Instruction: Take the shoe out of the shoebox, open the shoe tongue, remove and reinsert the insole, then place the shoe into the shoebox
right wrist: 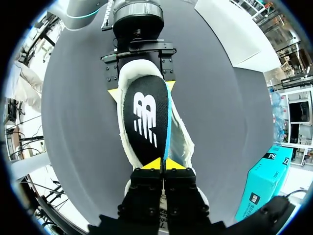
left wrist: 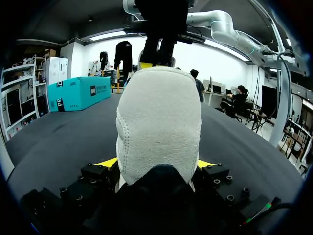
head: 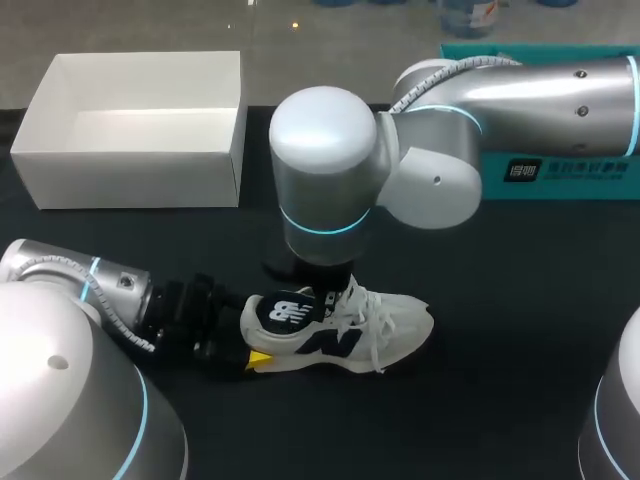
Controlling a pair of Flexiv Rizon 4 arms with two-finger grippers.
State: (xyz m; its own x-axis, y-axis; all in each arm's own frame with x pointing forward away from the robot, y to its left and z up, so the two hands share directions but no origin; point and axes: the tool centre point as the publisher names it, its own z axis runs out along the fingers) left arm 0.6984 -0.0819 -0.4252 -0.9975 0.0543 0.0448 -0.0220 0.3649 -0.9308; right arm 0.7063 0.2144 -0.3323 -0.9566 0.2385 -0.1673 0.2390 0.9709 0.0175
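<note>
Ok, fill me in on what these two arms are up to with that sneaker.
The left end effector grips the white shoe by its heel, on the black table. The right end effector, reaching down from above, pinches the black insole at the shoe's opening, where it seems partly lifted. The open white shoebox stands apart, behind them. So the shoe is out of the box, and the arms are on the insole step.

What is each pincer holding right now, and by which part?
The left pincer clamps the shoe by its heel; the right pincer pinches the insole near its middle.
</note>
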